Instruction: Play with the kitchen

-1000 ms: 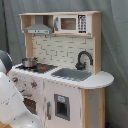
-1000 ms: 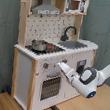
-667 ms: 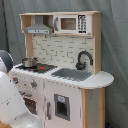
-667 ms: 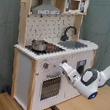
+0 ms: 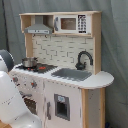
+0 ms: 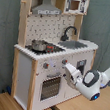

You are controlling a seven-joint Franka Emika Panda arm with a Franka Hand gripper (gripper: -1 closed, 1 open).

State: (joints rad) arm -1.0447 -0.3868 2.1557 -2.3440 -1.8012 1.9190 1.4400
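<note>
Kitchen (image 6: 49, 65) carries one pot (image 6: 39, 45), one faucet (image 6: 69, 32).

In the second exterior view, the pot (image 6: 39, 45) sits on the stovetop (image 6: 48, 49), the sink (image 6: 77, 45) at its 3 o'clock (faucet (image 6: 68, 32) behind), the gripper (image 6: 67, 67) before the oven door (image 6: 51, 86).
</note>
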